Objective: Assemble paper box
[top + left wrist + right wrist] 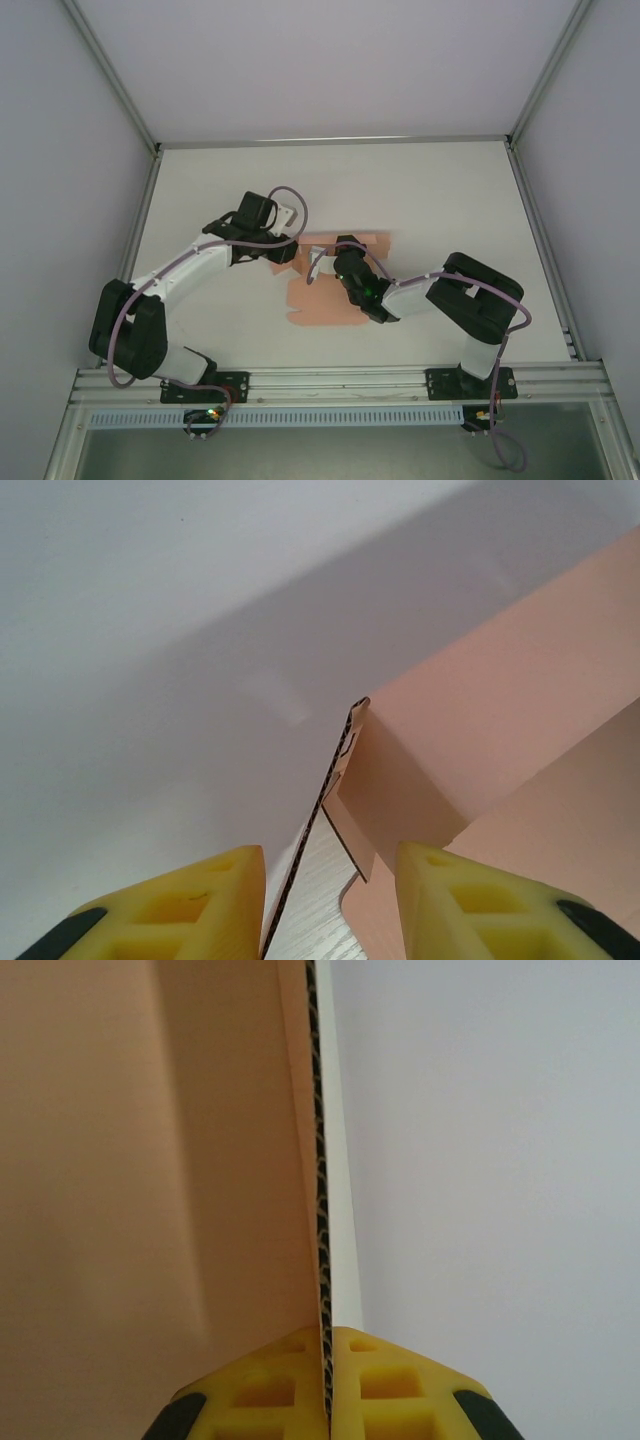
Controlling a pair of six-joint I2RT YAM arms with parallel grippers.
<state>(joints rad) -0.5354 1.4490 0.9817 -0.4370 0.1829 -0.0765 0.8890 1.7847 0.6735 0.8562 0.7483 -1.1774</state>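
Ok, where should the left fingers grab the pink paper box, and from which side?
Grab the raised flap of the paper box by its thin free edge. It stands upright, edge-on between the open left fingers, so coming straight on, one finger each side, probably works best. The right fingers pinch another wall.

The left arm (190, 265) bends at its near-left elbow and reaches right toward the centre, where the left gripper (330, 865) has its jaws parted (yellow pads (200, 900) apart). The right arm (470, 300) doubles back leftward, its right gripper (328, 1338) clamped on an upright edge of the paper box (150, 1160).
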